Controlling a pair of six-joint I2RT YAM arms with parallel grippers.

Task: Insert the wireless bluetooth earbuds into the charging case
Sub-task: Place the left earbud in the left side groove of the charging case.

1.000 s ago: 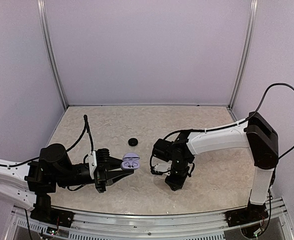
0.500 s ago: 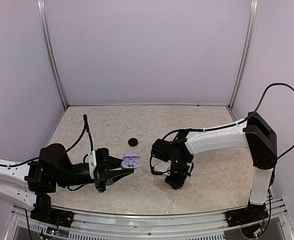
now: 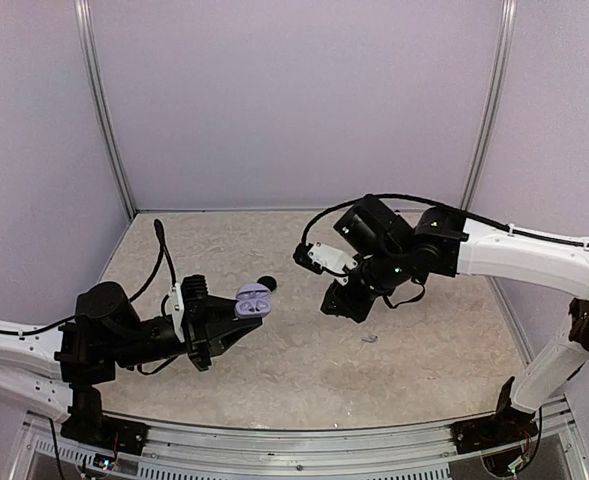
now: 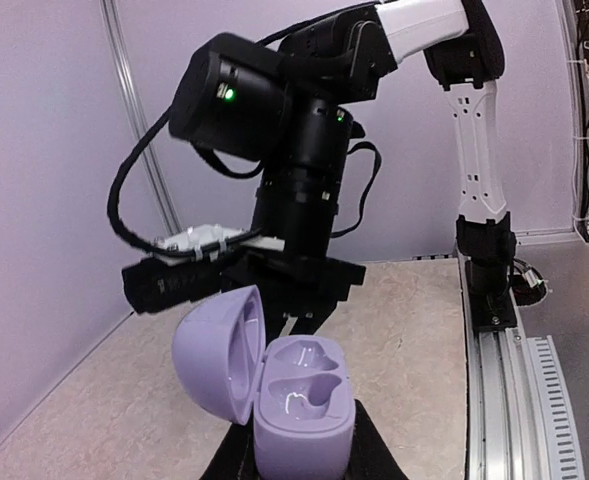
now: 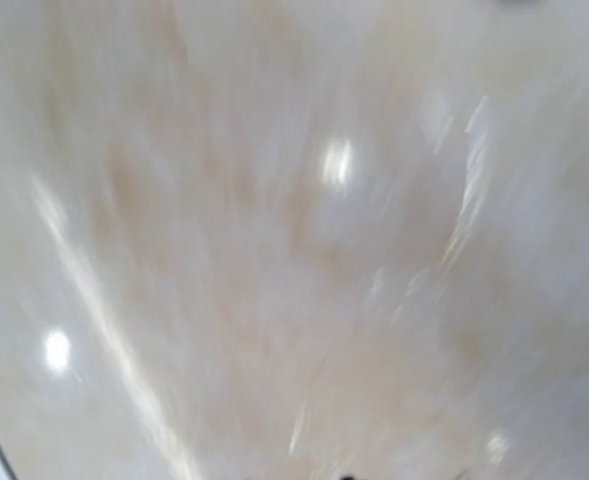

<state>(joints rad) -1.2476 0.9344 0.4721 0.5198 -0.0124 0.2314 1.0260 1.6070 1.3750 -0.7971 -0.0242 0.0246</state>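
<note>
L fingers (image 4: 366, 455) clenched on open charging case (image 4: 299, 395), held above bench (image 3: 424, 350), hollows up. R fingers (image 3: 344, 304) hover near, to its right; grip can't tell. One earbud (image 3: 369, 339) lies on bench below R fingers, so R arm's nearer.

Pale beige marbled table (image 3: 224, 240), glossy. Lying on it: one tiny lavender earbud (image 3: 370, 338) toward four o'clock of centre; black disc (image 3: 267, 282) at ten o'clock from that, well apart, partly hidden from above.

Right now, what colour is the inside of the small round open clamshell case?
Pale glossy lavender; the small round clamshell charging case shows best in the left wrist view.
</note>
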